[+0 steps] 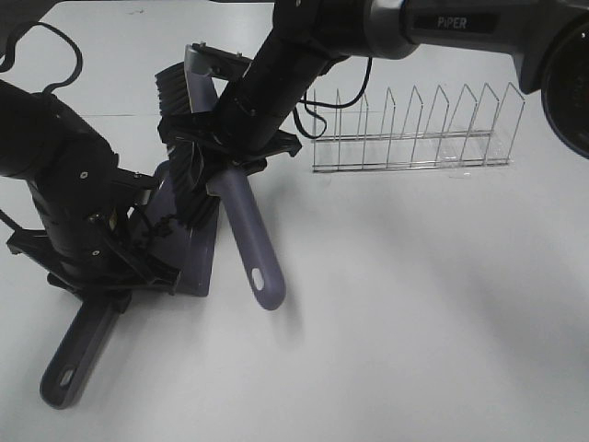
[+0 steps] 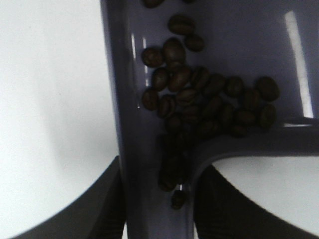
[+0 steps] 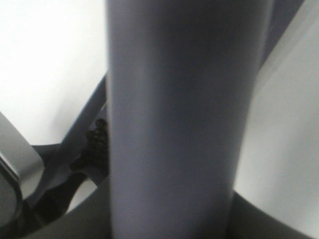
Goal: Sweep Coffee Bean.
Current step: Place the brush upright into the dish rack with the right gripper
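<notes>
Left claw (image 1: 110, 293): clenched on the dustpan (image 1: 195, 262) at the root of its handle, with dark fingers (image 2: 94, 219) either side of the handle in the wrist view. Low at the left of the white worktop (image 1: 414, 322), free end of the handle towards the near edge; flat or tipped, cannot tell.

Right claw (image 1: 225, 164): clenched round the brush (image 1: 248, 239), just behind the bristles. Slanted across the pan, bristles down over its far part, handle end out to the near right above the worktop. Right wrist view almost filled by that handle.

Beans (image 2: 209, 104): all inside the dustpan. Tight heap in the back corner where pan meets handle, a few trailing into the handle's channel, a few strung farther up the pan. Partly hidden under arm and brush in the high view.

Beyond, at right, well apart from both tools: wire rack (image 1: 414, 129), upright.
</notes>
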{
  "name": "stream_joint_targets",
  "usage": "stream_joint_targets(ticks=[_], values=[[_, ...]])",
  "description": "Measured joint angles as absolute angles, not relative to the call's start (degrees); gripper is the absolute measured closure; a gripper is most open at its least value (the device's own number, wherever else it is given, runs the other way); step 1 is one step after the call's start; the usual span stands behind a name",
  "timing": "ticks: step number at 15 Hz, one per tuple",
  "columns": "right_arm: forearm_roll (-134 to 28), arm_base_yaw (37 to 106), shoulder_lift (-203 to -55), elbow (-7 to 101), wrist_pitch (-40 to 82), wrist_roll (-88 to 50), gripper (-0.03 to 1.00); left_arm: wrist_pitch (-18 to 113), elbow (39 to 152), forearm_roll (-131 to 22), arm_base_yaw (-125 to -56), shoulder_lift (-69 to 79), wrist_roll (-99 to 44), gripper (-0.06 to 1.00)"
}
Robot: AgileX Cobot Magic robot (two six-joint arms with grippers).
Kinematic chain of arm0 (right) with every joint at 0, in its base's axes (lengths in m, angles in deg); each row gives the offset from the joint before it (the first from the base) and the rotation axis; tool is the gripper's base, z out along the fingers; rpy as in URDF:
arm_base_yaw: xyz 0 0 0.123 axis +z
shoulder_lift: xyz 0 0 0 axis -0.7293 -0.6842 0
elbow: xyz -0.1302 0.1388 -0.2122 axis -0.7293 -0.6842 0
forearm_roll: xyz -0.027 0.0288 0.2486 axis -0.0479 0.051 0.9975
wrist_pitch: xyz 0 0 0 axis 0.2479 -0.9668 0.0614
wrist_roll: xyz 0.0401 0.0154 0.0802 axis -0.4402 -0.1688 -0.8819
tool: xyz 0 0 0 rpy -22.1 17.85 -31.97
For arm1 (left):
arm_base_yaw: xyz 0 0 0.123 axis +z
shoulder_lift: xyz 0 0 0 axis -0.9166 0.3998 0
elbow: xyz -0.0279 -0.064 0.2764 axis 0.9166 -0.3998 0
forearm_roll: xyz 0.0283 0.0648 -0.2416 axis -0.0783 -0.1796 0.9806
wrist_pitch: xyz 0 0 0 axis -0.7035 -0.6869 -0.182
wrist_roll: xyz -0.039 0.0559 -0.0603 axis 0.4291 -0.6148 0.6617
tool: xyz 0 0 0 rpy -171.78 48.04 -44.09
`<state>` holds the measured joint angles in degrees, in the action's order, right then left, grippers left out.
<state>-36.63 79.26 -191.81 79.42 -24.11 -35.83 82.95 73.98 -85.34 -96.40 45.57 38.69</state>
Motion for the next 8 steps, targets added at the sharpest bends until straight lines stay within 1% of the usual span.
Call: stream_joint_targets(ticks=[2,5,8], values=[[-44.6,79.3,-191.1,81.9,-30.8,-39.0,0.67,82.9,74.0,-85.3,-96.4,45.6,38.7,0.60],[-51.6,79.2,-189.7,82.9,-38.9,-42.0,0.67,82.9,74.0,-85.3,-96.4,45.6,38.7,0.60],[-55.2,79.2,-187.7,82.5,-40.0,-42.5,0.67,82.9,74.0,-85.3,-96.4,45.6,38.7,0.60]])
